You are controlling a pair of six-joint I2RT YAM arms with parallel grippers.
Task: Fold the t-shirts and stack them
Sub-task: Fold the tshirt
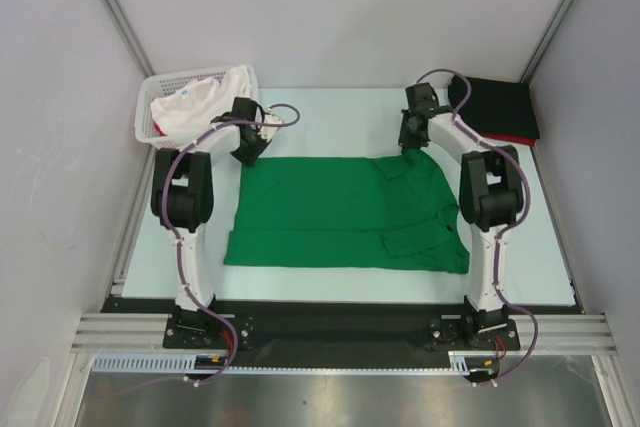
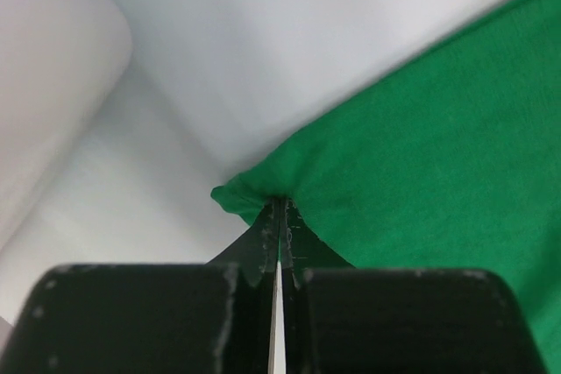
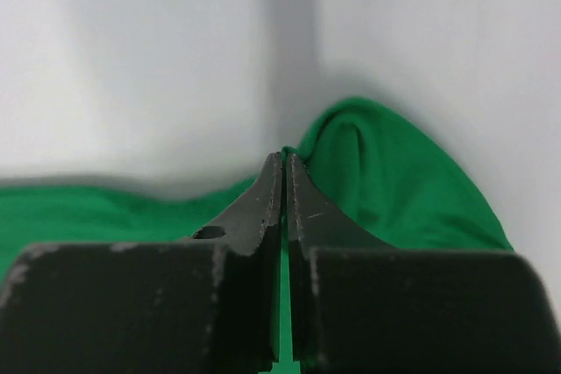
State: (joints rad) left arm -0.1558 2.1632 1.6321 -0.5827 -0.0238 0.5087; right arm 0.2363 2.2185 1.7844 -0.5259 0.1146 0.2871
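Left gripper (image 2: 279, 208): jaws closed on the far-left corner of the green t-shirt (image 1: 340, 212); cloth bunches into a small peak right at the tips.
Right gripper (image 3: 285, 159): jaws closed on the shirt's far-right corner; a rounded hump of green stands just right of the tips.
Green t-shirt, position: spread flat on the table (image 1: 330, 107), between the two arms.
Green t-shirt, near edge: free, lying flat, no gripper close to it.
Green t-shirt, long axis: left to right across the arms; the sleeves look turned in at the right end, so the hem is probably the left end.
Key relation: both pinches sit on the same far long edge, one at each end. The body of the shirt lies on the near side of both grippers.
Arm reach: each arm holds the corner on its own side, neither nearer than the other.
Next move (judgement): pull the far-right corner out to the right while the left gripper holds still, to straighten the far edge.
Beyond far-left corner: white mesh basket (image 1: 145, 112) holding a white t-shirt (image 1: 190, 107).
Beyond far-right corner: folded black t-shirt (image 1: 497, 105) on a red t-shirt (image 1: 510, 139).
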